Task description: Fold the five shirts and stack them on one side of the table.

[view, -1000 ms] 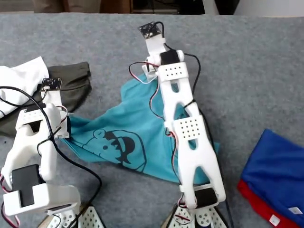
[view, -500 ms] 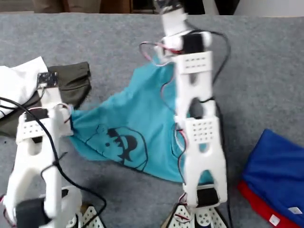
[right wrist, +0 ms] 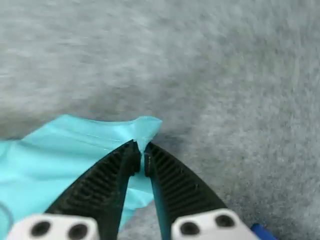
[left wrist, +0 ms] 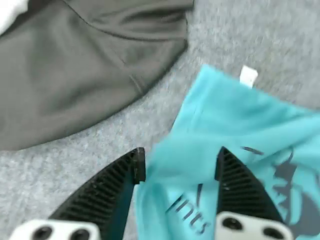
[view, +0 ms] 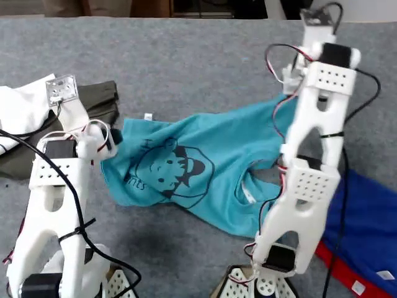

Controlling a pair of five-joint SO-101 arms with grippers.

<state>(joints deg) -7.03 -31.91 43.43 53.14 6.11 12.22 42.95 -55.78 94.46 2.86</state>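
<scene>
**Little we can read**

We see dark lettering [view: 138, 184] on the teal shirt [view: 211, 133], at eight o'clock of its cartoon face [view: 170, 171] in the high view, but too partial to make out. Its white tag [left wrist: 248, 76] looks blank to us.

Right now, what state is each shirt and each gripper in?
teal shirt: unfolded, rumpled, partly lifted, print facing up
right gripper: shut on a corner of the teal shirt
left gripper: open, at the teal shirt's opposite edge
olive shirt: lying flat against the white shirt
white shirt: rumpled at the table's edge
blue shirt: lying on the red shirt
red shirt: under the blue one, edge showing
</scene>
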